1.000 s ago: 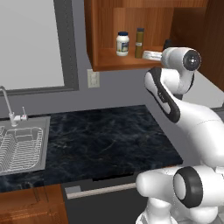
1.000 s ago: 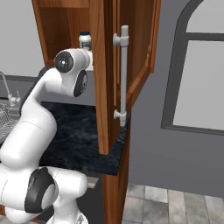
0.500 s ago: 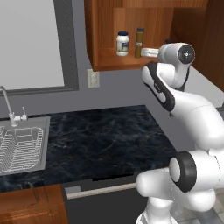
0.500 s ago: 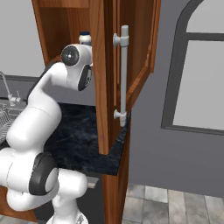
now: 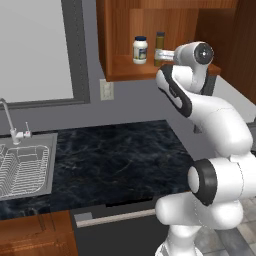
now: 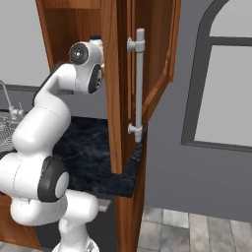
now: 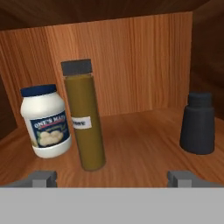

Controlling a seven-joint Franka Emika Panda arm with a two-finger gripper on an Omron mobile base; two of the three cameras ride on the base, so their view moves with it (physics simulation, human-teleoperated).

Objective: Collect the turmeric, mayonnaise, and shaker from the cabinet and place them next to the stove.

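Note:
The cabinet (image 7: 131, 144) is open, and my gripper (image 7: 113, 179) hovers at its shelf edge, open with nothing between its fingertips (image 7: 41, 178). The turmeric (image 7: 84, 118), a slim olive-brown bottle with a dark cap, stands just left of the gripper's centre line. The mayonnaise (image 7: 46, 127), a white jar with a blue lid, stands to its left. The dark shaker (image 7: 197, 124) stands apart on the right. In the left base view the mayonnaise (image 5: 140, 49) and turmeric (image 5: 159, 47) stand on the cabinet (image 5: 125, 70) shelf, with my wrist just right of them. The stove is out of view.
The cabinet's open door (image 6: 152, 59) with its metal bar handle (image 6: 139, 83) hangs to the arm's right. Below lies a black stone counter (image 5: 115, 160), with a steel sink (image 5: 25, 170) and faucet (image 5: 10, 122) at the left. An outlet (image 5: 106, 89) is on the wall.
The arm's wrist has risen and the hand has moved closer to the cabinet shelf. The jaws have stayed open. The bottles have not moved.

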